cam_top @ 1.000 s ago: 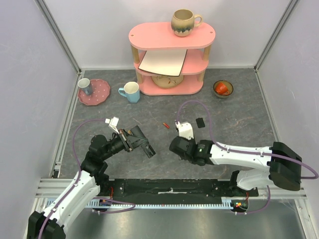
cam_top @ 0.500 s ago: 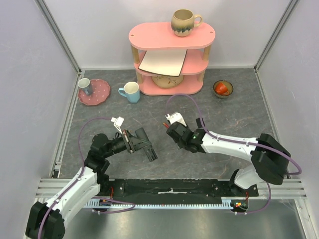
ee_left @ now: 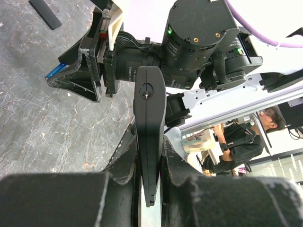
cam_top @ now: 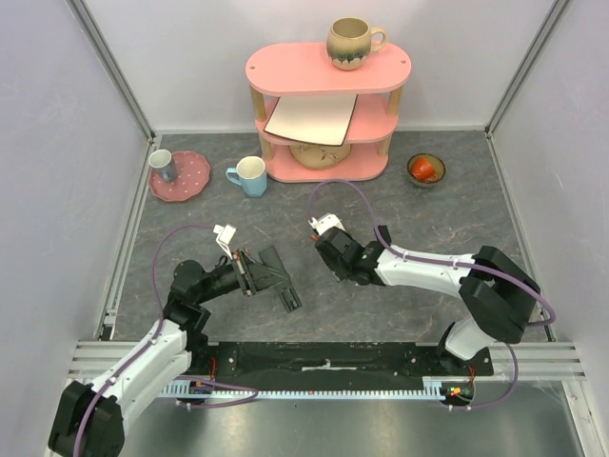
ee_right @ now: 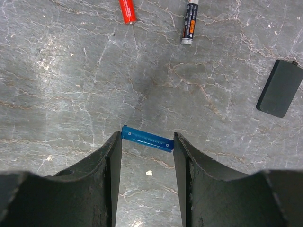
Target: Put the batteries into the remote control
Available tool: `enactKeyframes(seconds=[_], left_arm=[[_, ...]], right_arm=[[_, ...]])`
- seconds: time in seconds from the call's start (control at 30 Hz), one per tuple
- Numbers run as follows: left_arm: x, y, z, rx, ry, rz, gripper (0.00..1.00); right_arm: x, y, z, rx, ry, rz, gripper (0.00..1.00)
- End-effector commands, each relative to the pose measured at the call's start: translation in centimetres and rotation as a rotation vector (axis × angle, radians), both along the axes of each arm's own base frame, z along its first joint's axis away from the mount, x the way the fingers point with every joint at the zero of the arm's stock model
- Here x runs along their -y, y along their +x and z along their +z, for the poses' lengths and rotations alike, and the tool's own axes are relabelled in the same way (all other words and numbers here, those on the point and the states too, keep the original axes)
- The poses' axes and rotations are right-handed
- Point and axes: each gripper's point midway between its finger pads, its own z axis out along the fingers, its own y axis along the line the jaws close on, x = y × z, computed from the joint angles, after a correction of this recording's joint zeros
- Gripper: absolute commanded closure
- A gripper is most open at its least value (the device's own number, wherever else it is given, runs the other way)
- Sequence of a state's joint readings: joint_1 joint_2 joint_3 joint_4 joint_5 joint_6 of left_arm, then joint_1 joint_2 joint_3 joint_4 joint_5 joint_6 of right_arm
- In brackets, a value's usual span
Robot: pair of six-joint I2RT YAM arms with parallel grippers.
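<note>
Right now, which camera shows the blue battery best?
Right wrist: the blue battery shows in full length, held above the table between the right tool's fingers. Left wrist shows only its blue tip; in the top view the right arm hides it.

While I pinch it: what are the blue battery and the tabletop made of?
Blue battery: smooth, slightly shiny blue sleeve with fine print, probably plastic or foil wrap over metal. Tabletop: matt grey with pale veins, stone-like; might be a printed mat.

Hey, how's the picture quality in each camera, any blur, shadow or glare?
Right wrist: blue battery crisp, right gripper dark and soft-edged. Left wrist: remote control sharp, left gripper blurred and dark. Top external: evenly lit, no glare.
</note>
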State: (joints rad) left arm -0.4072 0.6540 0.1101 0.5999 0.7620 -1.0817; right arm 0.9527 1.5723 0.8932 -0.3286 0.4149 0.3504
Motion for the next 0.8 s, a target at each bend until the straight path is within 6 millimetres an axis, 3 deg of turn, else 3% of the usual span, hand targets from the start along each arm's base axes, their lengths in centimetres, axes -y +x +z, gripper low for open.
enactKeyframes(seconds=[0.0, 0.47, 0.77], left_arm=[[-0.1, -0.4, 1.0, 0.031, -0.025, -0.010, 0.98], [-0.4, 0.0, -0.2, 0.002, 0.008, 0.025, 0.98], [-0.4, -0.2, -0.2, 0.009, 0.014, 0.021, 0.98]], right_arm=[[-1.4, 1.2, 1.3, 0.034, 0.057, 0.014, 0.67], [-0.4, 1.3, 1.4, 0.039, -0.043, 0.110, 0.67], [-0.3, 1.1, -2.0, -0.097, -0.049, 0.138, 0.56]])
